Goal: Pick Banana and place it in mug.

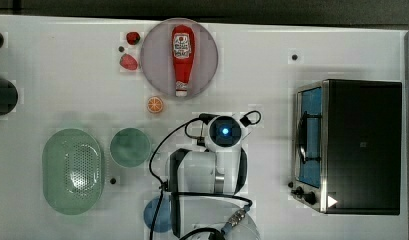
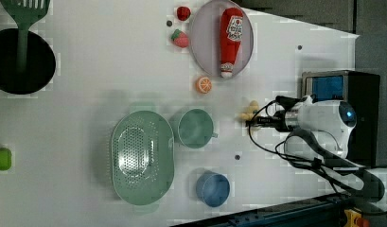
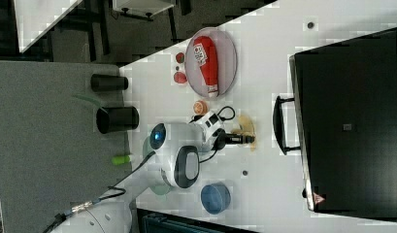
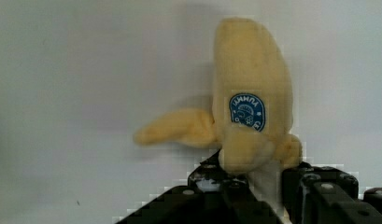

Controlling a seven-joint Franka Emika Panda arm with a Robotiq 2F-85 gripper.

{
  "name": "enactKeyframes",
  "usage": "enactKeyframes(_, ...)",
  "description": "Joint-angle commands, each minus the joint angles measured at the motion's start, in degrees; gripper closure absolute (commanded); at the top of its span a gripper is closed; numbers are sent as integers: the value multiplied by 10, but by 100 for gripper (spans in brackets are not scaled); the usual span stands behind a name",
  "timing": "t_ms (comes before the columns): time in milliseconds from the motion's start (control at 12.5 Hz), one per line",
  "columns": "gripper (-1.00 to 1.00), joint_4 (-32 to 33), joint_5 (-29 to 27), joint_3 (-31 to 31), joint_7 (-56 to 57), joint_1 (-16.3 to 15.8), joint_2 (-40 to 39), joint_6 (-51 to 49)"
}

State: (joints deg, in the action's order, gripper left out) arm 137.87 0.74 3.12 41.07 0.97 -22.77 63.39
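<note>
Inspection finding: the gripper (image 4: 251, 182) is down at the table (image 2: 87, 71), its jaws bracketing the lower end of the plush banana (image 4: 251, 93). Whether they have fully clenched on it cannot be told. The banana lies on the table, about midway between the toaster oven (image 2: 340, 85) and the green mug (image 2: 195, 127). Recommendation: confirm a firm pinch on the soft body before lifting, since plush compresses; lift straight up, keeping the peel flap clear.

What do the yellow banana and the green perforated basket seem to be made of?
The yellow banana looks like soft plush fabric: fuzzy matte surface, rounded limp peel flaps, a blue sewn-on sticker. The green perforated basket is probably smooth moulded plastic: even colour, regular small holes, rounded rim.
</note>
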Motion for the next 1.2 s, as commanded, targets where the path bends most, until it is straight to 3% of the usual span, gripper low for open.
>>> enactKeyframes(80, 40, -1, -4, -10, 17, 0, 49, 9)
enactKeyframes(400, 40, -3, -4, -19, 10, -3, 161, -32)
enactKeyframes(720, 40, -30, -4, -57, -80, -12, 270, -236)
enactKeyframes(960, 40, -67, -4, -103, -158, -19, 316, -347)
enactKeyframes(1200, 40, -89, -9, -152, -235, -24, 340, -380)
